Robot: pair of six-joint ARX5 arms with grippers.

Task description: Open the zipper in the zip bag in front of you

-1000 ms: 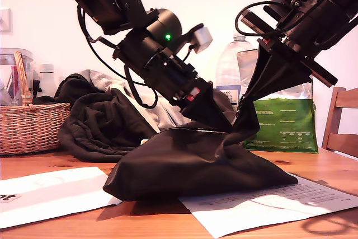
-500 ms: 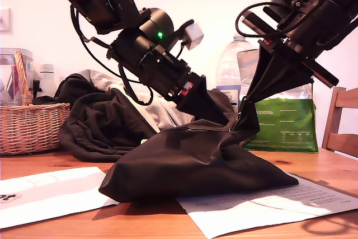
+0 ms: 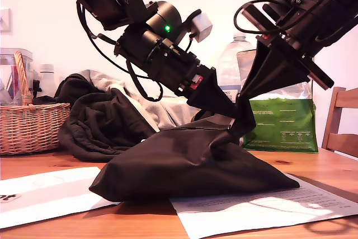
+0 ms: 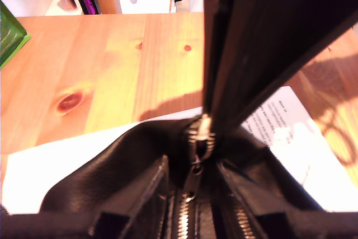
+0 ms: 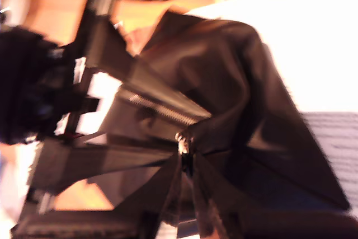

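Second wrist view is blurring badly, smearing the silvery zipper teeth. Soft black fabric pouch is hiding both jaw tips in exterior view. Frame edge is cutting off the wicker basket.

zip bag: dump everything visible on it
The zip bag is a large, soft, smooth black pouch slumped on white papers on the wooden table. Its top end is pinched up into a peak where both grippers meet it. Silvery zipper teeth run along its top edge.
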